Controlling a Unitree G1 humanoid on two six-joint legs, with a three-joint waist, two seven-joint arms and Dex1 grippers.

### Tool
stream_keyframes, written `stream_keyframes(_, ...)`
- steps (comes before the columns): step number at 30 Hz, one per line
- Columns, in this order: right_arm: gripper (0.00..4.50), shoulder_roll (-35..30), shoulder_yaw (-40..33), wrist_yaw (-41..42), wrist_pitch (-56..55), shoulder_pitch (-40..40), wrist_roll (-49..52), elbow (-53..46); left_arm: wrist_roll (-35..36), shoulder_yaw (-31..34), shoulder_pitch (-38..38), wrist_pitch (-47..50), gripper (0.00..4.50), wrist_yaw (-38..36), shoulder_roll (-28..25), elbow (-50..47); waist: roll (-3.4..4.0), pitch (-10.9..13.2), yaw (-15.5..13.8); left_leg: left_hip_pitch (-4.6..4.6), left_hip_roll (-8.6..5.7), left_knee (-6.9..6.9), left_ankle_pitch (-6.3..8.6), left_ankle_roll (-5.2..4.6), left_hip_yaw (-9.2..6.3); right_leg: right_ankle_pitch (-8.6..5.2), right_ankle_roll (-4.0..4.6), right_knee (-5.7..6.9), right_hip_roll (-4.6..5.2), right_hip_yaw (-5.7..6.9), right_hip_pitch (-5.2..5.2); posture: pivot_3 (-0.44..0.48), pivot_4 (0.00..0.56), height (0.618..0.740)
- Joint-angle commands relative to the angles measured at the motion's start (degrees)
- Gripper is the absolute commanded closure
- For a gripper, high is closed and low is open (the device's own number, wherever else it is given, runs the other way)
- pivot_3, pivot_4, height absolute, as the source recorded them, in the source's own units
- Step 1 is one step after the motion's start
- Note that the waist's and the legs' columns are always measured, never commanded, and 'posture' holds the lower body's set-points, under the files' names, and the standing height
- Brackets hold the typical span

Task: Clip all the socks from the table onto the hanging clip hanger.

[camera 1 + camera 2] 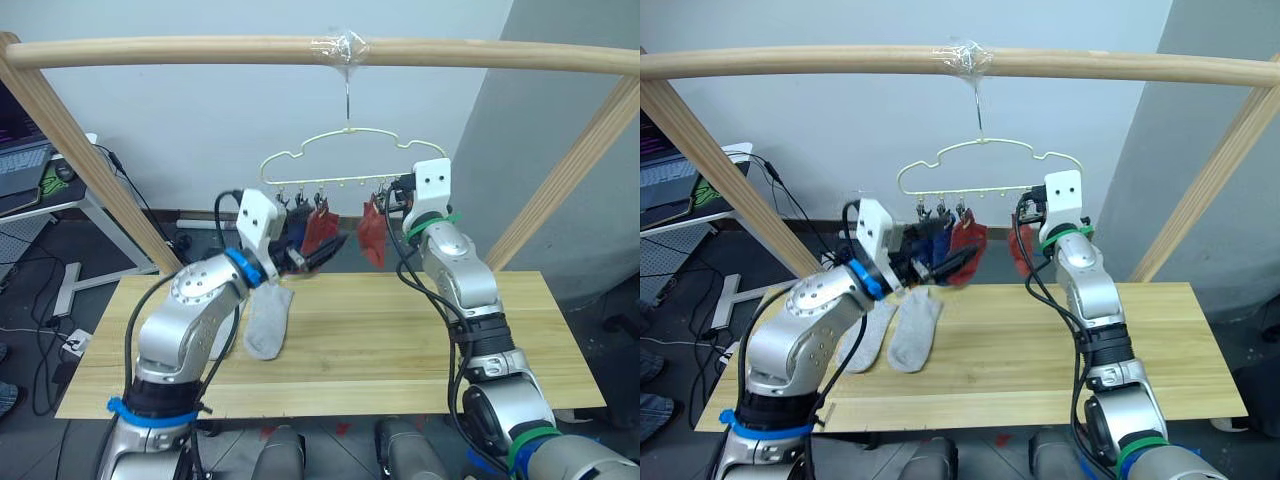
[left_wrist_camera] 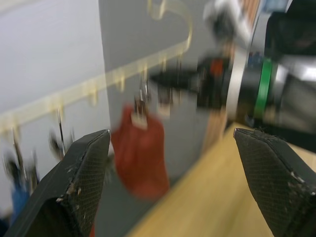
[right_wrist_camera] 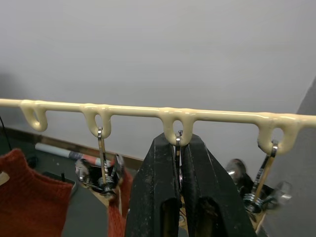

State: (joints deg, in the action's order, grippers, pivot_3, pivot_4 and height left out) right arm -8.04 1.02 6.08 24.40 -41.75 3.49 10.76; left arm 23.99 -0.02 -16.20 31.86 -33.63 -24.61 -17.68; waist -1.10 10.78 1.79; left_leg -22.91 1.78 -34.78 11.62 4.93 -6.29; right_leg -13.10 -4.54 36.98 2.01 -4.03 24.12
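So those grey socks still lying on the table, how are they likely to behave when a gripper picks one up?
Probably floppy: each of the grey socks lies flat and limp on the table, so one would likely droop from a pinch. Probably light too: the red sock already clipped hangs from one small clip on the thin clip hanger.
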Motion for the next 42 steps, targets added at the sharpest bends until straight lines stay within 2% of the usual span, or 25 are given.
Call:
stream_keyframes(1,4.48,-1.81,-0.23,2.93,3.56,-0.66,0.67,-2.79,-6.92,-0.14,4.67,-4.42,0.37,3.35,-1.82,4.86,0.00,0.00,-0.01,0.02,0.00,0.00,0.00,0.00,0.00,-0.01,0.01,0.01,0.00,0.00,0.00,0.090,0.170,0.740)
stream_keyframes(3,4.48,-2.07,-0.71,3.46,4.51,-0.60,1.20,-3.60,-9.39,-0.22,6.39,-6.06,0.37,4.34,-2.25,7.38,0.00,0.00,-0.02,0.02,0.00,-0.01,0.00,0.00,0.00,-0.02,0.02,0.02,0.00,0.00,0.00,0.090,0.170,0.740)
stream_keyframes(5,4.50,-2.33,-1.08,3.75,5.40,-0.56,1.48,-4.30,-10.13,0.73,7.29,-7.41,0.01,5.21,-1.57,9.47,-0.01,0.03,-0.24,0.00,0.00,-0.03,0.00,0.00,-0.01,-0.02,0.02,0.01,0.00,0.01,0.00,0.084,0.177,0.740)
stream_keyframes(9,4.50,-3.47,-1.54,4.64,8.17,-0.14,1.89,-6.67,-12.88,0.72,9.63,-9.07,0.01,8.80,1.05,18.68,0.02,0.05,-0.34,-0.01,0.00,-0.02,0.00,0.00,0.02,-0.02,0.02,-0.04,0.03,0.00,-0.01,0.079,0.180,0.740)
stream_keyframes(18,4.50,-4.08,-1.35,4.71,10.73,0.29,2.40,-8.34,-18.62,-0.75,0.29,-13.71,0.01,15.93,8.39,37.19,0.01,0.06,-0.42,0.00,-0.01,-0.05,0.00,0.00,-0.03,0.00,-0.01,-0.02,0.03,0.06,-0.03,0.060,0.179,0.740)
stream_keyframes(26,4.50,-5.23,-1.78,4.81,12.65,0.97,2.27,-10.29,-20.03,0.26,-3.75,-16.61,0.01,18.49,10.87,47.70,0.01,0.06,-0.03,-0.02,-0.01,0.10,0.00,0.00,-0.03,0.13,-0.25,-0.04,0.03,0.07,0.02,0.039,0.176,0.740)
stream_keyframes(29,4.50,-5.20,-1.63,4.83,13.67,1.33,2.27,-11.61,-20.34,0.12,-4.47,-17.03,0.56,18.00,10.80,51.45,0.01,0.06,-0.10,-0.02,-0.01,0.08,0.00,0.00,-0.03,0.13,-0.26,-0.04,0.03,0.08,0.00,0.039,0.176,0.740)
stream_keyframes(36,4.50,-4.71,-2.61,4.92,15.48,1.18,3.29,-12.31,-20.90,-0.61,-3.66,-16.64,2.64,16.39,11.24,50.94,0.01,0.06,-0.08,0.01,-0.01,0.05,0.00,0.01,-0.03,0.00,-0.02,-0.03,0.03,0.07,-0.02,0.039,0.176,0.740)
stream_keyframes(41,4.50,-3.51,-6.91,4.69,22.55,-0.38,7.97,-13.83,-22.00,-2.58,0.00,-18.95,3.94,14.80,11.48,44.24,0.01,0.06,-0.10,0.00,-0.01,0.07,0.00,0.01,-0.03,0.00,-0.03,-0.04,0.03,0.06,-0.02,0.039,0.176,0.740)
stream_keyframes(42,4.50,-3.08,-8.19,4.36,24.43,-0.98,9.15,-14.02,-21.59,-3.18,1.31,-18.63,4.22,13.84,11.72,41.77,0.02,0.05,-0.14,-0.01,-0.01,0.08,0.00,0.01,-0.03,0.00,-0.02,-0.04,0.04,0.06,-0.02,0.021,0.160,0.740)
